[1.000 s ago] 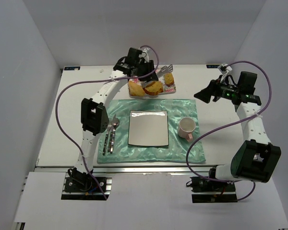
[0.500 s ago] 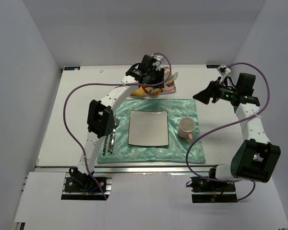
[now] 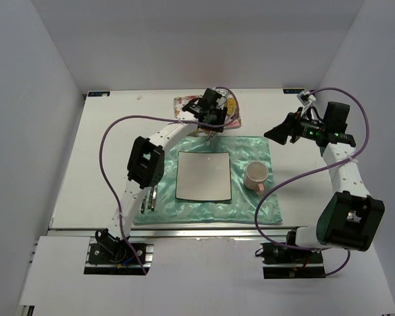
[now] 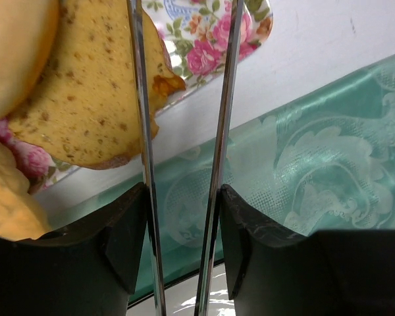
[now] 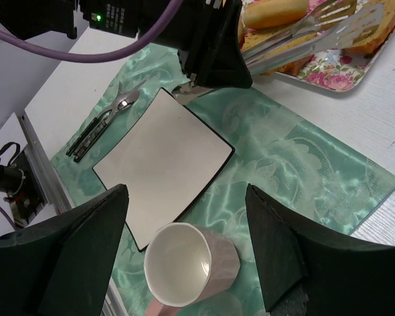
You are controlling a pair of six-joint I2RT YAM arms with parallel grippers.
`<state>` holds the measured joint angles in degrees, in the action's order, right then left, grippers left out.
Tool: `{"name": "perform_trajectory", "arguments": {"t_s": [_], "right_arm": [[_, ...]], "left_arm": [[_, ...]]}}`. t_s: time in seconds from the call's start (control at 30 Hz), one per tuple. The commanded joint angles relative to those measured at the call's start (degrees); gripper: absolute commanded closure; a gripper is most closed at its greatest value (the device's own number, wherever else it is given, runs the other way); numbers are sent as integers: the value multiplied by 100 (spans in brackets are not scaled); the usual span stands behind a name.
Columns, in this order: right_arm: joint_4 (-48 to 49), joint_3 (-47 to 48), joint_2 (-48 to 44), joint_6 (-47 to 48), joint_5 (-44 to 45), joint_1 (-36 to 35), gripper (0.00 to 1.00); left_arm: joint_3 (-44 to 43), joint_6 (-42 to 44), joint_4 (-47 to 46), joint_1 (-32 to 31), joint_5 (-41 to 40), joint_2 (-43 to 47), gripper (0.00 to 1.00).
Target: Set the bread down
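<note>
On the floral tray (image 4: pixel 204 49), bread slices (image 4: pixel 85 99) (tongs (image 4: pixel 220 131) alongside).

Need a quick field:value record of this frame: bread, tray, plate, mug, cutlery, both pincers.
bread: slices on the floral tray, far side of the table
tongs: two metal blades held by the left pincer, gap between them empty, one blade alongside a slice
plate: white square plate, bare, on the green placemat
mug: white mug, upright, empty, right of the plate
cutlery: fork and spoon on the mat, left of the plate
right pincer: open, above the table right of the mat, holding nothing
</note>
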<state>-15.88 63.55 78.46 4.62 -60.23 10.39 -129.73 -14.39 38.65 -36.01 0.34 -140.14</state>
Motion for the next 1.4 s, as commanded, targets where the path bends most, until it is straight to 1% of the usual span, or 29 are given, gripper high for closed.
{"name": "perform_trajectory", "arguments": {"t_s": [0.0,0.2,0.3,0.47,0.5,0.57,0.77,1.07,1.33,1.37], "right_arm": [[199,-62,-164,-75,-165,24,23],[243,-71,-173,-120,-165,33,23],[199,-79,-164,-84,-174,33,23],[278,-106,-138,-163,-209,33,23],[287,-88,-138,-181,-209,33,23],[278,-80,-146,-163,-217,24,23],[234,-88,-155,-128,-226,33,23],[252,-71,-111,-163,-253,33,23],[261,-80,-111,-172,-270,24,23],[261,-80,-111,-172,-270,33,23]], "left_arm": [[62,59,-183,-38,-122,303,44],[167,7,-367,-38,-95,443,45],[606,-20,-753,-38,-78,828,45],[712,24,-885,-38,-43,1005,45],[739,42,-921,-38,140,1041,45],[826,85,-1017,-38,186,1137,45],[1336,200,-1316,-38,318,1577,46],[1600,437,-1264,-47,485,1762,46],[1513,657,-1159,-257,45,1507,46],[1486,701,-1150,-275,-172,1481,46]]}}
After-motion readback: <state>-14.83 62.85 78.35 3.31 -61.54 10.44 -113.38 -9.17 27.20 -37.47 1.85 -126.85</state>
